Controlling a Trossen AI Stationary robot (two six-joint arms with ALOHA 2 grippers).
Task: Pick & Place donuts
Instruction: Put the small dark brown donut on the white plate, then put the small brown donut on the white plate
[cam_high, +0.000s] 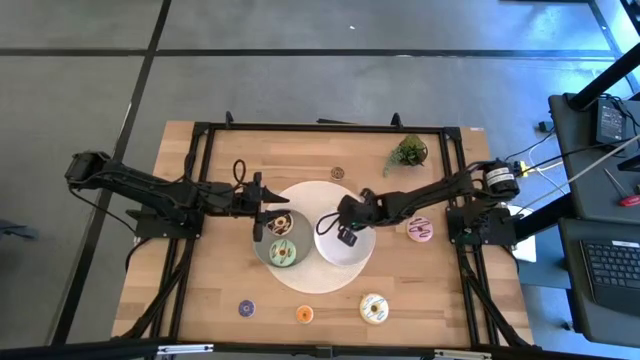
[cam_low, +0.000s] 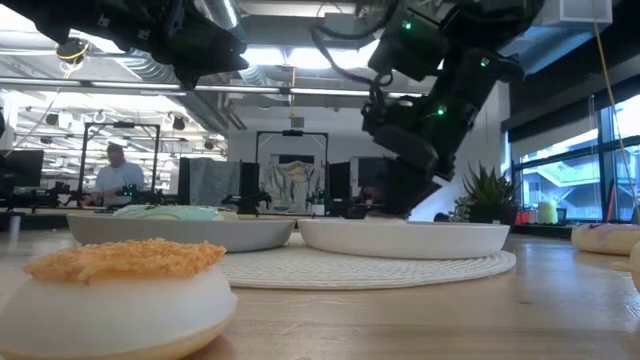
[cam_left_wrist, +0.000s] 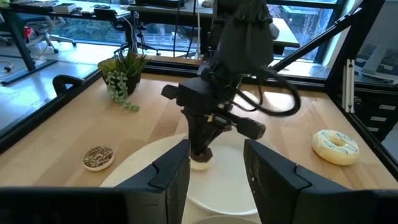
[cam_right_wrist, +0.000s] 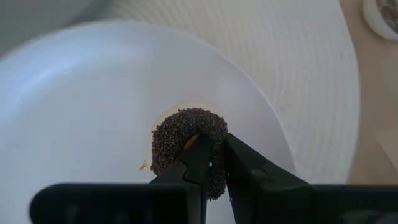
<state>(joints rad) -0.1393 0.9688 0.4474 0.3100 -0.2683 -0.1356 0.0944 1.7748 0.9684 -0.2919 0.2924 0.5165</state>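
Note:
My right gripper (cam_high: 328, 228) is over the white plate (cam_high: 352, 256), shut on a brown mini donut (cam_right_wrist: 183, 140). To its left my left gripper (cam_high: 262, 205) hangs open above the grey plate (cam_high: 262, 250), with nothing between its fingers. That plate holds a chocolate donut (cam_high: 279, 222) and a green donut (cam_high: 284, 253). A pink donut (cam_high: 420, 230) lies on the table to the right. A cream donut (cam_high: 373, 308), an orange mini (cam_high: 305, 314) and a purple mini (cam_high: 246, 308) lie near the front edge. Another brown mini (cam_high: 338, 173) lies at the back. My right gripper pinches the ring of the brown mini donut on its near side (cam_right_wrist: 214, 177). One fingertip (cam_right_wrist: 198, 149) is at the hole and the other (cam_right_wrist: 242, 162) is outside the ring. The fingers slant down from the table's right. The donut (cam_left_wrist: 202, 163) is tilted, just at the white plate; whether it touches, I cannot tell.
Both plates sit on a round woven mat (cam_high: 310, 282) at the table's middle. A small green plant (cam_high: 407, 152) stands at the back right. A black frame runs along the table's edges. The two grippers are close together over the plates.

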